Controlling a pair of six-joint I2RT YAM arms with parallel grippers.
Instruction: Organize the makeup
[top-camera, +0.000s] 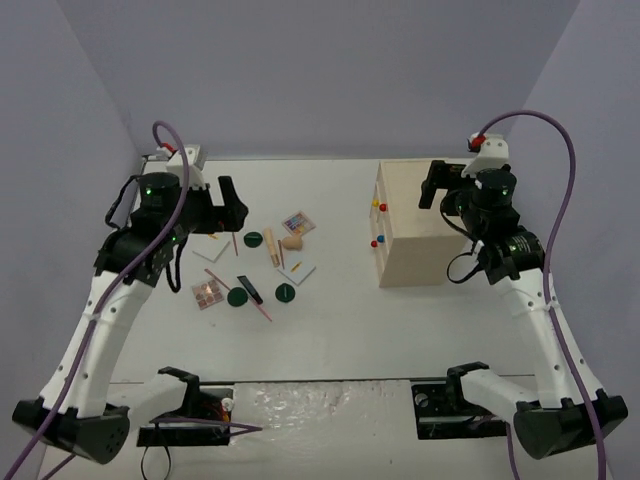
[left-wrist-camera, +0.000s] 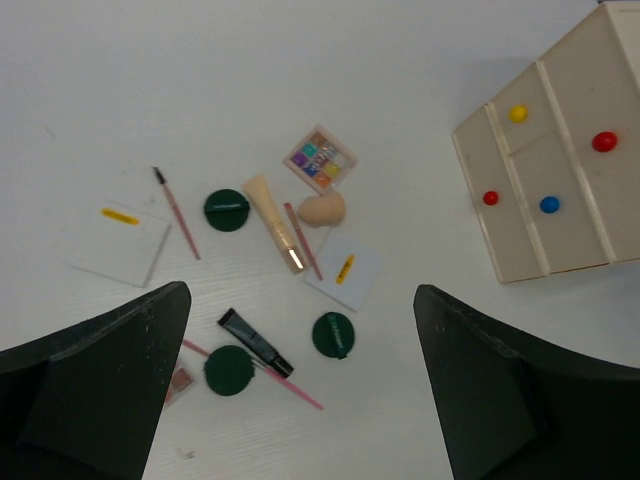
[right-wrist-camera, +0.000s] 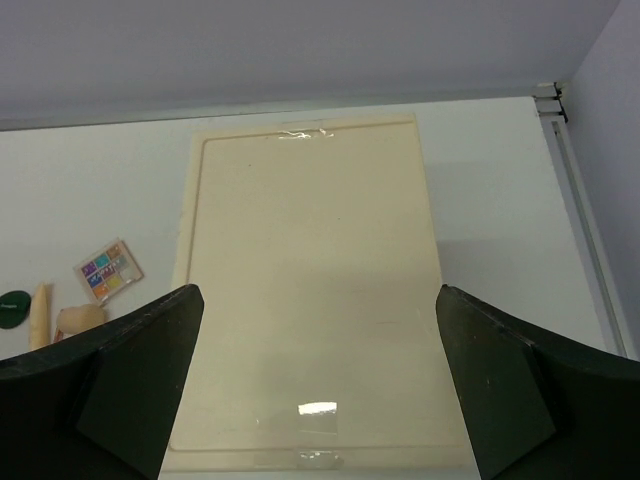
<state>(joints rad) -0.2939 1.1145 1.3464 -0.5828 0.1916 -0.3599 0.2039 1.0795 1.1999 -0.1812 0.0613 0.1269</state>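
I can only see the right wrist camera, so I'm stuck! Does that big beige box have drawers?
Observer: Yes. The box has drawer fronts facing the makeup, with red, yellow and blue knobs.
Operator: How many green discs are there?
Observer: Three green discs, scattered among the other pieces.
Operator: Is the left gripper holding something?
Observer: No. The left gripper is open above the pile, holding nothing.
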